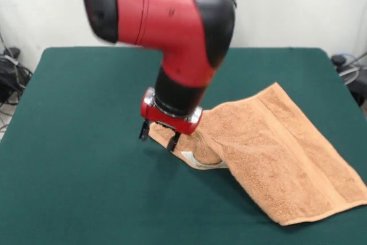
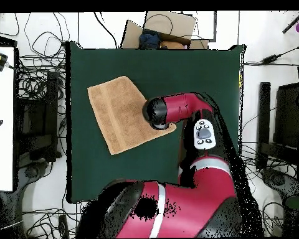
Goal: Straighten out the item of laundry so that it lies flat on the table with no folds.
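My hand was down at the towel's corner, its two dark fingers spread wide and not pinching it; a white tag showed just below. In the front view the orange-tan terry towel lay from the tabletop's centre out toward four o'clock, its far end near the tabletop's right edge. It was rectangular, with a woven border band along the four-o'clock end, and rumpled near my hand. Wide bare green cloth stretched toward nine o'clock and toward twelve, leaving ample room there.
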`<state>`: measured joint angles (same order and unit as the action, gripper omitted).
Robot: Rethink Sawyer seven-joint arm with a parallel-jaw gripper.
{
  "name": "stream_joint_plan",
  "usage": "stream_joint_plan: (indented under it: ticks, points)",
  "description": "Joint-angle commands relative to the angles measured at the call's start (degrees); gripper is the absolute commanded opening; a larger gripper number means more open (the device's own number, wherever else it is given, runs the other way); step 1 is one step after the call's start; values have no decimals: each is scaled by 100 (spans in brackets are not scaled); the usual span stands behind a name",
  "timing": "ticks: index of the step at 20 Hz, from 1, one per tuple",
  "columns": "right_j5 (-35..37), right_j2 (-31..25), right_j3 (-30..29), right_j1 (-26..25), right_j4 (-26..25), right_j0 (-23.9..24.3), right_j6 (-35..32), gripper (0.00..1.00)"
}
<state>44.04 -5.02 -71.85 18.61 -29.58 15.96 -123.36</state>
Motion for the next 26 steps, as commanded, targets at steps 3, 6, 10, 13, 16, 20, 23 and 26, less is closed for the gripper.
stream_joint_plan:
  ticks: [3,6,10,13,16,20,23,26]
  points:
    - [-454,-1287,624,-1032,295,73,678,100]
    - [-733,-1424,451,-1120,220,201,704,100]
    - [-926,-1483,340,-1104,119,252,712,100]
    - [-1057,-1541,293,-1099,64,300,769,100]
    - [-1077,-1591,230,-1068,61,348,789,100]
    - [-1119,-1593,209,-1061,11,366,721,100]
    - [-863,-1572,213,-1042,108,361,654,100]
    - [-465,-1568,-40,-680,193,356,786,100]
